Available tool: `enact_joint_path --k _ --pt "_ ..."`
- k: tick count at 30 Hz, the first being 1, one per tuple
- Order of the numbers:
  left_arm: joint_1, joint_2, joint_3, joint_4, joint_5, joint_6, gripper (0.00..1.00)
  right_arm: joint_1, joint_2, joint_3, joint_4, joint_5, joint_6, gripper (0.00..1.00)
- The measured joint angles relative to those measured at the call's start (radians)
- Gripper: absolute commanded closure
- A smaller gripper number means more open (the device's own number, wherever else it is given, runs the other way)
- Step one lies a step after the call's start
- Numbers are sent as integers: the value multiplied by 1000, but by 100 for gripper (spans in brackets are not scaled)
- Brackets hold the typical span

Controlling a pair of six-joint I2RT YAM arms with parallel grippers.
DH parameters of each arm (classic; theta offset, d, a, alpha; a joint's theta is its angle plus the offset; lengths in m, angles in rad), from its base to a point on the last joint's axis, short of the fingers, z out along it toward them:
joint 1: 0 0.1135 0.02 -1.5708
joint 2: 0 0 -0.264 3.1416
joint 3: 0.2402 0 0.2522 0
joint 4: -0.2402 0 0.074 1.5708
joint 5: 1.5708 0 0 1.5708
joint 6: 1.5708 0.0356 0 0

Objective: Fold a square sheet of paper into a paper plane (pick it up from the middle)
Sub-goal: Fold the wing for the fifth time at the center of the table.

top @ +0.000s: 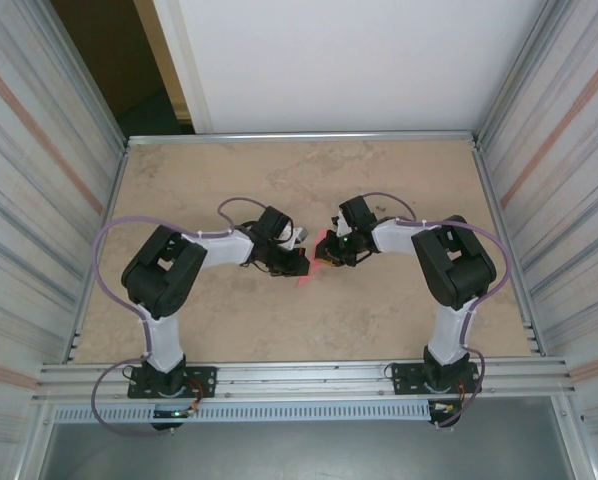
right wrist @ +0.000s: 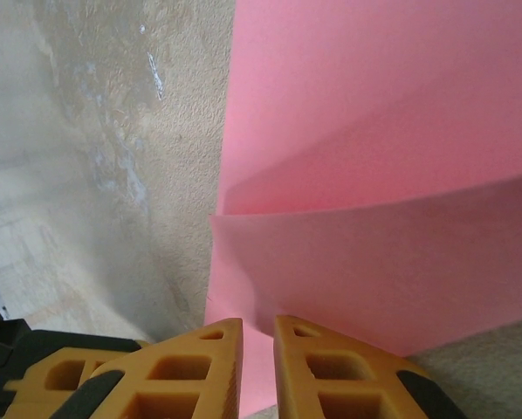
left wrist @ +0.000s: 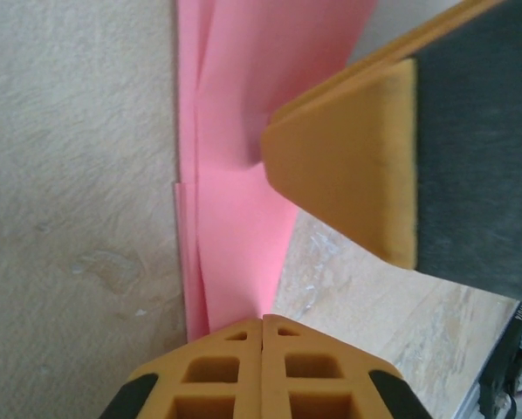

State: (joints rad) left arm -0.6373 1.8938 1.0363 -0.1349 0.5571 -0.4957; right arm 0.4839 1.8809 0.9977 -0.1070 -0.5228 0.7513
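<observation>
Two arms, the left arm (top: 194, 262) and the right arm (top: 449, 262), reach toward each other at the middle of the top view. They meet over a folded pink paper sheet (top: 315, 262) on the beige counter (top: 279, 180). The sheet's pointed end aims toward the lower edge of that frame.

In the left wrist view, the left jaws are pressed fully together at the bottom, pinching the lower end of the creased paper. An orange finger (left wrist: 348, 175) of the right jaws touches the paper from the upper right.

In the right wrist view, the right jaws stand a narrow slit apart at the bottom. Pink paper runs into the slit, and a bowed flap lies above.
</observation>
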Motion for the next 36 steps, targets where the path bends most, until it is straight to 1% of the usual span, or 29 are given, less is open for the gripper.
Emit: enact_joint_path --k 11,17,28,36 --pt "-6 12 23 -46 -35 0 99 0 0 8 -13 3 -1 82" --pt "-6 14 28 -52 -35 1 99 -2 0 56 -82 34 -26 82" --pt "-6 19 37 -66 -31 1 99 -60 0 124 -130 75 -77 83" --pt "-6 19 37 -67 -31 1 99 -85 36 152 -149 87 -99 83"
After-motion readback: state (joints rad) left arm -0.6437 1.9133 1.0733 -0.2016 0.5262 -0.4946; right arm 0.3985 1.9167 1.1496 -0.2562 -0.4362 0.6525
